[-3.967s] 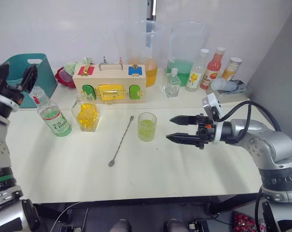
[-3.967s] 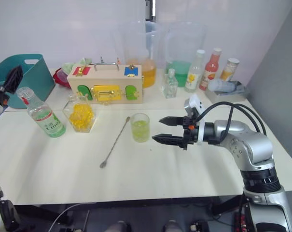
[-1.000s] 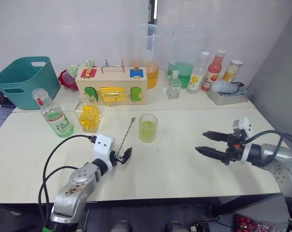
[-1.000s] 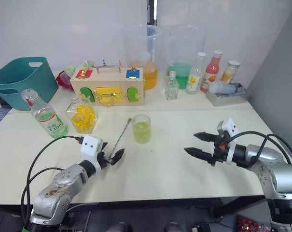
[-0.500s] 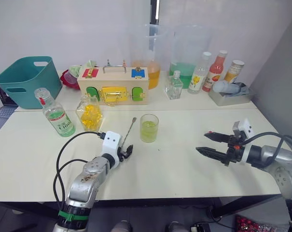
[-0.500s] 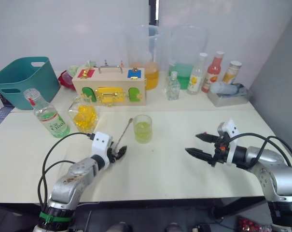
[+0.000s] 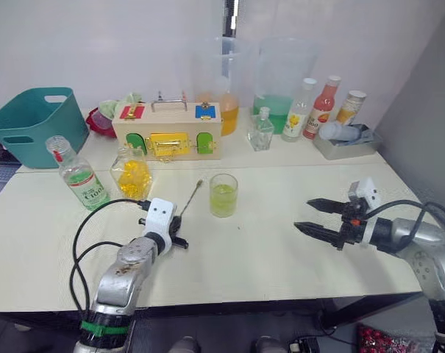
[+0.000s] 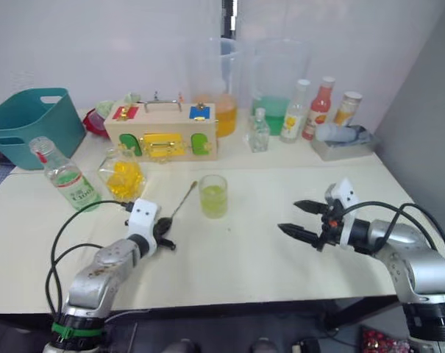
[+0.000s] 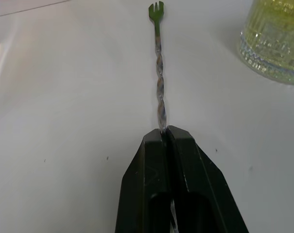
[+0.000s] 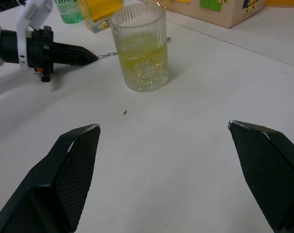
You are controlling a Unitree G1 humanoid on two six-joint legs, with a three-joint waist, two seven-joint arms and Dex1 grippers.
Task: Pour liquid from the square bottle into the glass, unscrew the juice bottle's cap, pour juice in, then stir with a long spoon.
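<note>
1. Two arms reach over the pale worktop (image 7: 281, 250) in the left eye view. The left gripper (image 7: 179, 239) lies low on the surface, jaws pinched on the middle of the long spoon (image 7: 190, 197), which runs up and away toward the wooden box (image 7: 168, 131). The glass (image 7: 223, 195), partly filled with yellow-green liquid, stands just to the right of the spoon. The square bottle (image 7: 132, 174) with yellow contents stands to the spoon's left, in front of the box, and the juice bottle (image 7: 76, 176) leans further left, its cap (image 7: 56, 152) off. The right gripper (image 7: 310, 216) hovers well to the right of the glass, jaws wide and holding nothing.

2. The right eye view gives the same layout: a teal basket (image 8: 20, 132) at the back left, two tall pitchers (image 8: 281, 73) and a row of small bottles (image 8: 321, 99) at the back right.

3. The left wrist view looks along the two black fingers (image 9: 185, 194), pressed together on the twisted shaft of the spoon, whose forked tip points away; the glass sits off to one side.

4. The right wrist view shows both fingers (image 10: 74, 174) spread far apart, with the glass between and beyond them and the left gripper lying near it.
</note>
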